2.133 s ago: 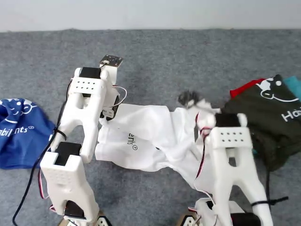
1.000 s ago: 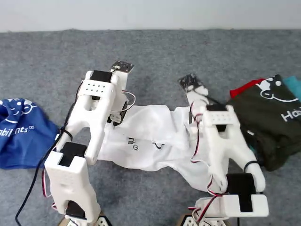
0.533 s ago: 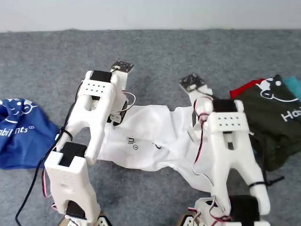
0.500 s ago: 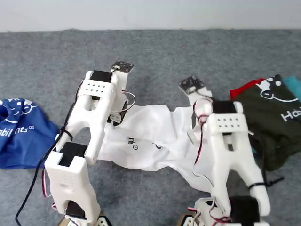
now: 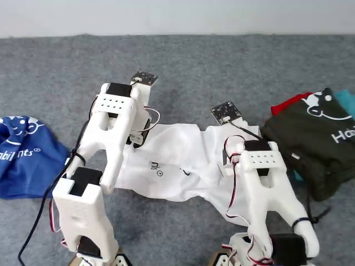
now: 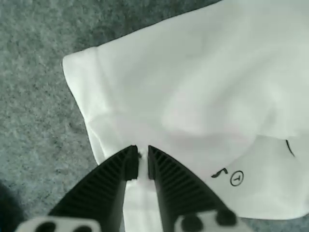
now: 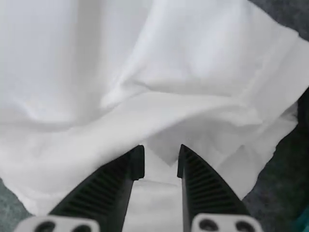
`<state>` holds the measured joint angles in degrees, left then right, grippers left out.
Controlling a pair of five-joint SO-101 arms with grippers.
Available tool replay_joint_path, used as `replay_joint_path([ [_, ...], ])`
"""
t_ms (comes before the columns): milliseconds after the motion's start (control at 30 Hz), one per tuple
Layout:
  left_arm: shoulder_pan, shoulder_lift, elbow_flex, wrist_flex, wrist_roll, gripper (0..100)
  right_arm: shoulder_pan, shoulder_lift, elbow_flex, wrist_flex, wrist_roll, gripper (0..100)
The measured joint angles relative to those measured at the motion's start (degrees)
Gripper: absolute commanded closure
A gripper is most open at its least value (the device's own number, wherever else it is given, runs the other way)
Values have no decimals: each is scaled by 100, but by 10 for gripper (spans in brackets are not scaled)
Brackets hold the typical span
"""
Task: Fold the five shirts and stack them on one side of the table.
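White shirt (image 5: 177,158) between blue shirt (image 5: 22,155) and three-shirt pile (image 5: 310,144): left tool (image 6: 141,153) clamps it, right tool (image 7: 160,154) apart.

Grey felt-covered table (image 5: 194,61), white shirt (image 5: 177,149) rumpled mid-table, blue shirt (image 5: 22,155) left, dark shirt pile (image 5: 316,149) right

Grey carpet-like table cover (image 5: 222,66), pale wall strip (image 5: 177,16) along its far edge

White shirt (image 5: 177,149) in the middle, plain apart from a small dark print. Out to one side is a blue shirt (image 5: 22,158) with white lettering. Opposite sits a black shirt (image 5: 313,147) with a white graphic, a red shirt (image 5: 289,103) and a teal shirt (image 5: 346,98) peeking from under it. The table (image 5: 222,66) is speckled grey. The left gripper (image 6: 140,162) is black and ribbed.
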<state>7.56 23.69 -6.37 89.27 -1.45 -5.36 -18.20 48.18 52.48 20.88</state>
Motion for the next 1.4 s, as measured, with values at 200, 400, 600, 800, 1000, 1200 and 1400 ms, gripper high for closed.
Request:
replay_joint_path([
  [200, 0, 0, 0, 0, 0, 989, 9, 132, 9, -229, -9, 866],
  [400, 0, 0, 0, 0, 0, 989, 26, 1020, -9, -651, -9, 872],
  [600, 0, 0, 0, 0, 0, 989, 53, 1213, -202, -668, -9, 987],
  [800, 0, 0, 0, 0, 0, 989, 44, 1248, -536, -176, -9, 986],
  [1000, 0, 0, 0, 0, 0, 989, 35, 1046, -1108, 765, -9, 988],
  [1200, 0, 0, 0, 0, 0, 989, 35, -255, -1688, 1855, -9, 988],
  [1400, 0, 0, 0, 105, 0, 989, 18, -1530, -1793, 2760, -9, 988],
])
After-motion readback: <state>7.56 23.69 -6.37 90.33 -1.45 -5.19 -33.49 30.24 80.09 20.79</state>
